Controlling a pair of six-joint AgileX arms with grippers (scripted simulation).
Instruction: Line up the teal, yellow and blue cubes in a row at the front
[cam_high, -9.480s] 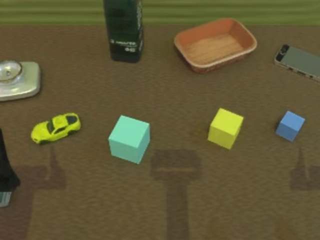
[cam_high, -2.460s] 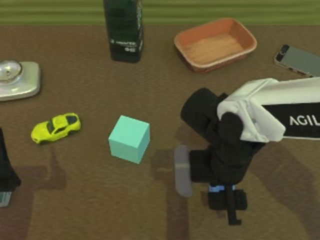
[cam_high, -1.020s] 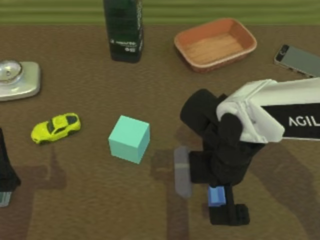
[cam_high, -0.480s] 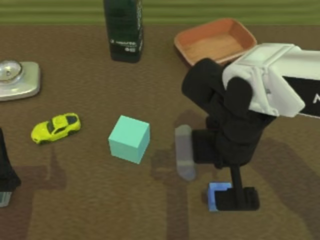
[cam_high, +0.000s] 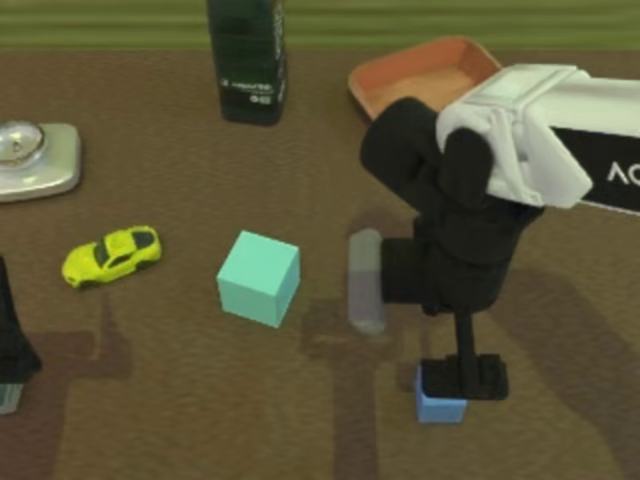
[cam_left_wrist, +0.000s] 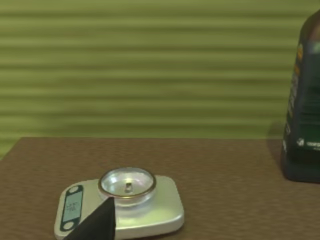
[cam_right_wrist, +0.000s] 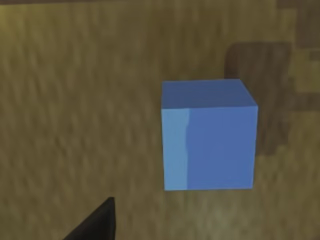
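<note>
The small blue cube (cam_high: 438, 407) rests on the table near the front, right of centre, and sits near the middle of the right wrist view (cam_right_wrist: 207, 135). My right gripper (cam_high: 462, 383) hangs open just above and behind it, not touching; only one dark fingertip (cam_right_wrist: 97, 222) shows in that view. The large teal cube (cam_high: 259, 278) stands left of centre, apart from the blue one. The yellow cube is hidden under my right arm. My left gripper (cam_high: 8, 360) is parked open at the left edge, one fingertip (cam_left_wrist: 97, 225) showing.
A dark bottle (cam_high: 247, 60) stands at the back, an orange basket (cam_high: 375, 85) to its right, partly under my right arm. A silver scale (cam_high: 30, 160) and a yellow-green toy car (cam_high: 110, 255) are at the left.
My right gripper carried the blue cube to the front, let go of it and rose off it. The cube now stands free on the table. The left arm has not moved.
</note>
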